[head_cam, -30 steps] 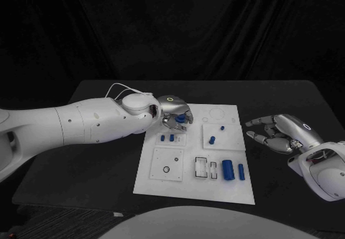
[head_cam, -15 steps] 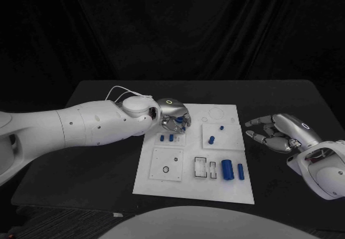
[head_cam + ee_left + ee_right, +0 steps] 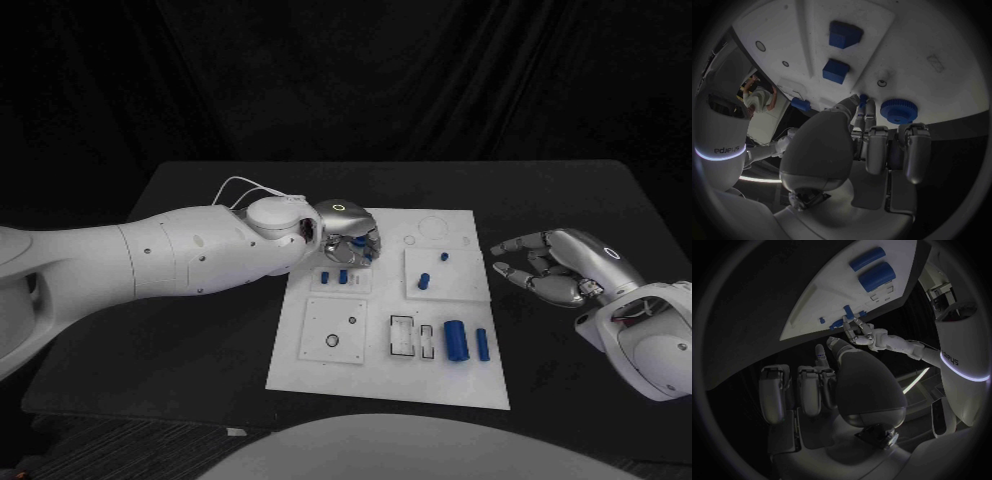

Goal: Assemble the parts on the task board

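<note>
While the left hand (image 3: 348,232) curls over the task board's (image 3: 361,372) far left corner, its fingertips (image 3: 862,102) pinch a small blue part; it has edged slightly inward. A blue gear (image 3: 899,110) lies beside them. Right hand (image 3: 555,266) hovers loosely open, unchanged.

We see silver many-fingered left hand (image 3: 348,233) shifted slightly inward over white rectangular task board (image 3: 433,375), fingers curled tighter than second ago; small blue round geared part (image 3: 899,110) lies just beyond fingertips (image 3: 862,101).
</note>
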